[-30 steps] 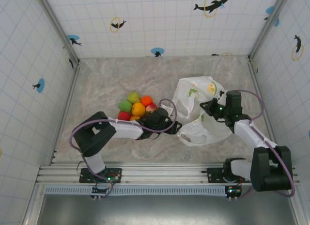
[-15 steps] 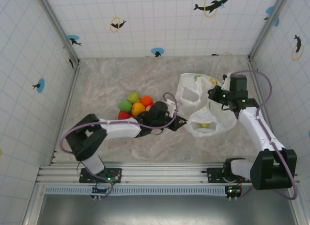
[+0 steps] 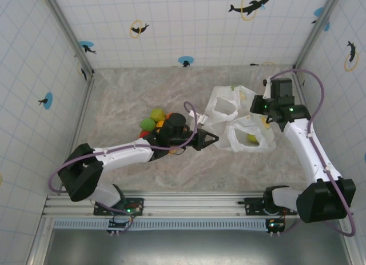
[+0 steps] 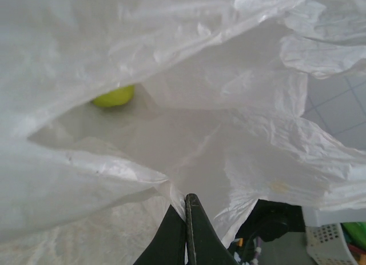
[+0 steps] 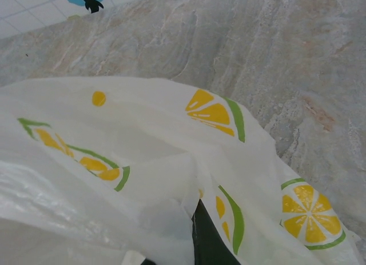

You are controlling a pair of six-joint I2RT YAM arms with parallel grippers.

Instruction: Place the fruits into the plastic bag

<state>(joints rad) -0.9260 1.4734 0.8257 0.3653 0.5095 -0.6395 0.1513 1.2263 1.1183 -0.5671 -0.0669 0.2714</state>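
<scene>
You held the plastic bag (image 3: 235, 144) open, left end effector (image 4: 185, 205) and right end effector (image 3: 262, 103) clamped on it; the fruits (image 3: 156, 115) likely needed one freed.

A lemon-printed plastic bag (image 3: 237, 131) is seen on the marble-patterned table (image 3: 126, 93), with 1 yellow-green fruit (image 3: 252, 138) lying inside it. The left gripper (image 3: 213, 140), jaws closed, is placed at its left edge, and the right gripper (image 3: 264, 105) at its right rim. A heap of fruits (image 3: 150, 123) is partly covered by the left arm.
</scene>
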